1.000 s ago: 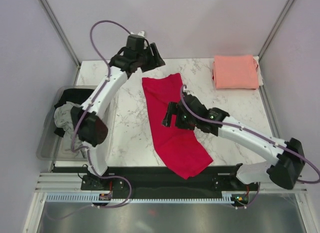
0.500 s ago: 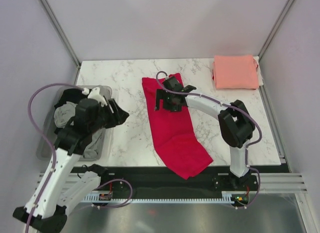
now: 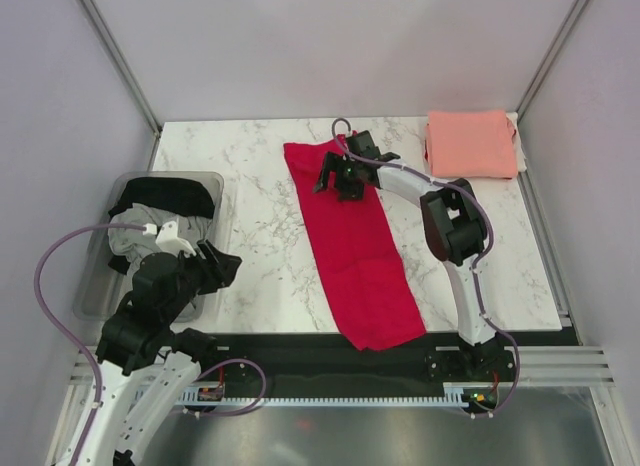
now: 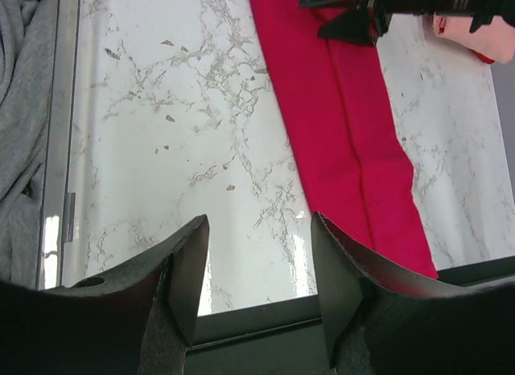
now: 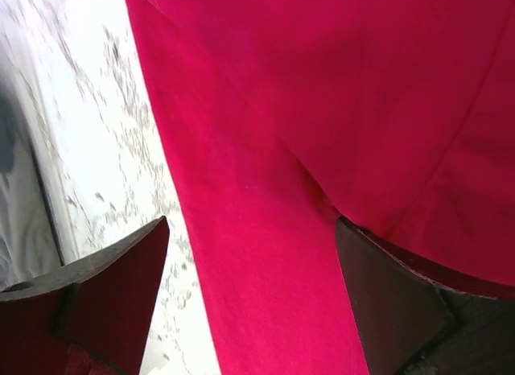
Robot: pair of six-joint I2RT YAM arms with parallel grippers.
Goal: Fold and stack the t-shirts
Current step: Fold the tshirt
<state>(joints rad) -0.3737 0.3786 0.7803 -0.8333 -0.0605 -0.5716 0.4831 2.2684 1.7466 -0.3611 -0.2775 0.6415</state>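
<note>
Found red t-shirt (image 3: 360,256) stretched far-to-near; saw right gripper (image 3: 338,176) splayed over its far end, perhaps touching cloth; noted left gripper (image 3: 222,266) well aside by bin (image 3: 92,286), likewise released, empty.

This looks like a robot lab cell: pale walls (image 3: 330,46) and aluminium posts (image 3: 114,54) box in a marble-patterned desk (image 3: 262,226), a slotted rail (image 3: 340,394) along its near edge.
</note>
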